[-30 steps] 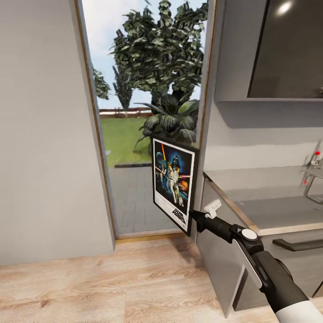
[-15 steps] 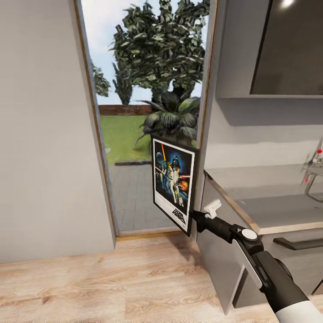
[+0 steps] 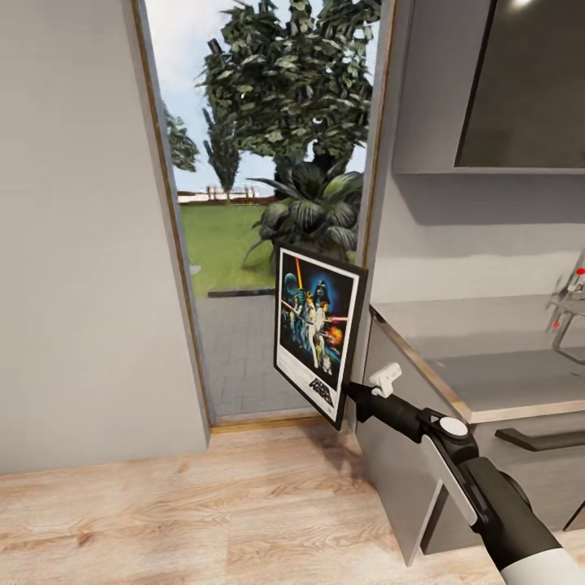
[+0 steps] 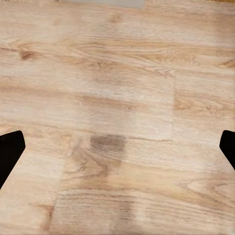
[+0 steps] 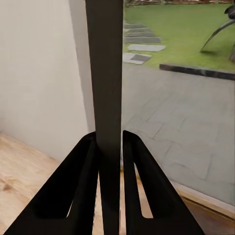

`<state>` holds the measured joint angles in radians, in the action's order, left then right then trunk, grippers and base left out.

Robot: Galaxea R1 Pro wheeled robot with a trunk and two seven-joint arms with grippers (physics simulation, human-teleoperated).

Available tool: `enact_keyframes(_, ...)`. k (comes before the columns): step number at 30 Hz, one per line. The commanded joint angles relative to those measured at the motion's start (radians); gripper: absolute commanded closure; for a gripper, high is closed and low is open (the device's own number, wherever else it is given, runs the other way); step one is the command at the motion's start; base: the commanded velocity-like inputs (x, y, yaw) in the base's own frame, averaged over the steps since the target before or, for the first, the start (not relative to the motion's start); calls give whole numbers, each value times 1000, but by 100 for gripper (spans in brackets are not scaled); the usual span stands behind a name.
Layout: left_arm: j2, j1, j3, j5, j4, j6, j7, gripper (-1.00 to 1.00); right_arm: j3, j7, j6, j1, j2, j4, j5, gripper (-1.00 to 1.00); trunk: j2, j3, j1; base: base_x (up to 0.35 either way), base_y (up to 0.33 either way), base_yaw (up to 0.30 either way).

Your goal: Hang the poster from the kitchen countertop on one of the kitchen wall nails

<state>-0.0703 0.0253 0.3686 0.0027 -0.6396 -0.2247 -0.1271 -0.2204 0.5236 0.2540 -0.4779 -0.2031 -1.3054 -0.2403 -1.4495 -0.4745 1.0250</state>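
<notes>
The right end effector (image 3: 351, 393) is clenched on the lower corner of the poster (image 3: 318, 333), with the thin black edge of the frame pinched between its two fingers (image 5: 83, 186). The poster is carried upright in the air, in front of the open doorway (image 3: 268, 211) to the garden, just beside the end of the bench (image 3: 487, 357) and off its steel top. It leans a little, the top tipping toward the bench side. The left end effector (image 4: 117, 147) hangs over the wood floor (image 4: 117, 73); its dark fingertips sit wide apart at the two edges of the left wrist view, so it is released and holds nothing.

I judge the step in hand to be the transport to a wall nail. I can find no nail on the pale wall (image 3: 81, 244) from here. To do this well, the grip must stay firm, because a corner hold lets the frame swing. The base should turn slowly, the poster should keep away from the door frame and the cabinet, and its face should be made parallel to the wall before the approach.
</notes>
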Motion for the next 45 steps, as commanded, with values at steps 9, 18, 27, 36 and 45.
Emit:
enact_keyframes(9,1,0,4,0,-3,-1,-8,-100,-1,8,14,0,-1,-4,-20,100,-1,-1,0,0,0,0)
enact_keyframes(18,1,-1,4,-1,-3,0,-8,-100,0,9,14,0,-1,-4,-19,100,13,5,-8,0,0,0)
enact_keyframes(27,1,0,1,-1,0,1,-8,-100,1,9,14,0,-1,-3,-19,100,76,33,-42,0,0,0)
enact_keyframes(36,1,0,1,-1,1,1,-8,-100,1,9,14,0,-1,-4,-19,100,139,51,-77,0,0,0)
enact_keyframes(45,1,0,1,-1,1,1,-8,-100,1,9,14,0,-1,-5,-19,100,202,64,-111,0,0,0)
